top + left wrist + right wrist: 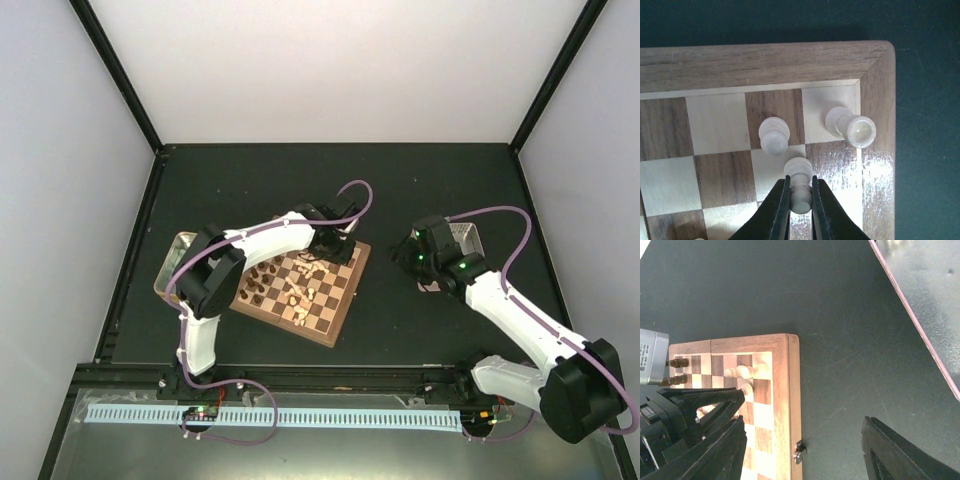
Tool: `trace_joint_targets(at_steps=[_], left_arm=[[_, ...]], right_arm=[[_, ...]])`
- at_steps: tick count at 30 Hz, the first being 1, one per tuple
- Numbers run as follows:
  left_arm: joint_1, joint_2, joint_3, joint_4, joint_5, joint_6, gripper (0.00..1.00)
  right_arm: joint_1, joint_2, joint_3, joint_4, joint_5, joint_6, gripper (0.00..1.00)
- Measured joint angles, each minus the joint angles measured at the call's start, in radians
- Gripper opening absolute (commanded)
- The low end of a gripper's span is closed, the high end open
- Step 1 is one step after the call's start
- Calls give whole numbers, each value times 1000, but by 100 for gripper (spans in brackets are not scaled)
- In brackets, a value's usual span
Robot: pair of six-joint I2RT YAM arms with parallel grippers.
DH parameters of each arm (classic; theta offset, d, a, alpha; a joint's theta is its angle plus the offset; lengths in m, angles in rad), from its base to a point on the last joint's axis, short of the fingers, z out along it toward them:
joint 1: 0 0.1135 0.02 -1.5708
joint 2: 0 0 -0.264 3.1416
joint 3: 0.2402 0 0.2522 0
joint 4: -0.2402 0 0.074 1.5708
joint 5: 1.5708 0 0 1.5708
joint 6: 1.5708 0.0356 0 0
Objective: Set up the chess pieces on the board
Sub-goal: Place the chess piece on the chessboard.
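1. Pinched in the nearly closed jaws of the left gripper [800, 192]: a cream piece [798, 169], over the board [765, 62] close to one corner. Cannot tell whether touching the squares or lifted.
2. Just beyond it, a second piece [774, 135], upright. In the corner square, a third piece [850, 127], upright. Both near the fingers, apart from them.
3. Mid-board, more cream pieces [300, 290], scattered. Along the board's left side in the top view, dark chessmen [258, 285], close under the left arm.
4. Right gripper [805, 445] partly open, holding nothing, above the mat beside the board's right edge.
5. Next to that gripper, a grey tray [462, 240]. Left of the board, a gold tin [170, 265], partly hidden by the left arm.
6. On the board's side wall, a small metal clasp [799, 452].
7. Underneath everything, a dark mat [430, 180]. All around, white walls and black corner posts. Along the near edge, a perforated white strip [280, 415].
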State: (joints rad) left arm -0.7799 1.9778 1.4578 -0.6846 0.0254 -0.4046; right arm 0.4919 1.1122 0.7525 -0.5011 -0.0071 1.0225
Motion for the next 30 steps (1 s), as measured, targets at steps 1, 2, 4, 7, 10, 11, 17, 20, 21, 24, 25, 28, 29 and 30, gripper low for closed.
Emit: trace_joint_targets(at_steps=[1, 2, 4, 7, 10, 11, 17, 20, 21, 24, 25, 28, 29, 30], left_arm=[[0, 4, 7, -5, -6, 1, 2], [0, 8, 13, -9, -12, 2, 2], [0, 15, 26, -17, -23, 4, 1], [0, 20, 32, -24, -29, 7, 2], [0, 20, 32, -26, -36, 8, 2], [0, 20, 32, -27, -39, 8, 1], [0, 18, 32, -36, -51, 10, 2], [0, 18, 32, -38, -51, 13, 1], [0, 18, 32, -40, -51, 13, 2], [0, 16, 32, -43, -51, 16, 3], [0, 16, 32, -48, -51, 17, 3], [0, 9, 30, -66, -51, 20, 4], [0, 7, 29, -74, -51, 22, 5], [0, 6, 29, -80, -51, 24, 5]], right_arm=[[0, 0, -2, 0, 0, 0, 64], [0, 0, -4, 0, -2, 0, 64], [0, 3, -7, 0, -3, 0, 64], [0, 8, -8, 0, -4, 0, 64], [0, 13, -8, 0, -7, 0, 64], [0, 15, -8, 0, -9, 0, 64], [0, 25, -8, 1, -22, 0, 64], [0, 31, -9, 3, -24, 0, 64], [0, 33, -9, 4, -25, 0, 63], [0, 37, -9, 6, -29, 0, 64], [0, 39, -9, 6, -30, 0, 64], [0, 47, -9, 7, -31, -1, 63], [0, 49, -9, 7, -32, 0, 63], [0, 51, -9, 7, -33, 0, 63]])
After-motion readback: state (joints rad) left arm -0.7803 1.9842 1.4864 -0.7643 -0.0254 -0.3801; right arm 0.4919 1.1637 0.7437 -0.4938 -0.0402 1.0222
